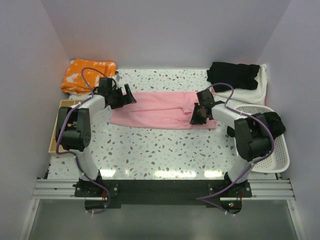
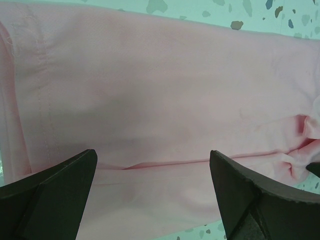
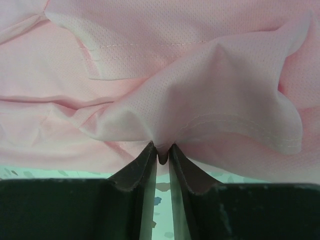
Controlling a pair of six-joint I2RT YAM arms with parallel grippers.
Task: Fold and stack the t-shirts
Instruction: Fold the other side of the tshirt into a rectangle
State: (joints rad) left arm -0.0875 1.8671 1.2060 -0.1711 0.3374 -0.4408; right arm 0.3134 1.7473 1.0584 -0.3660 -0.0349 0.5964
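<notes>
One pink t-shirt (image 1: 160, 111), two black t-shirts (image 1: 233, 75), one off-white t-shirt (image 1: 251, 94). The left pincer (image 2: 152, 161) gapes over the pink; the right pincer (image 3: 162, 151) clamps its hem.

Setting: robotics lab test cell.
Evidence: plain pale walls (image 1: 165, 30) boxing in three sides of a speckled terrazzo-pattern counter (image 1: 160, 150); left arm (image 1: 75, 127) and right arm (image 1: 252, 137) bolted to a black plate (image 1: 165, 192) on an aluminium extrusion rail (image 1: 55, 187); exposed purple cables (image 1: 58, 142).
</notes>
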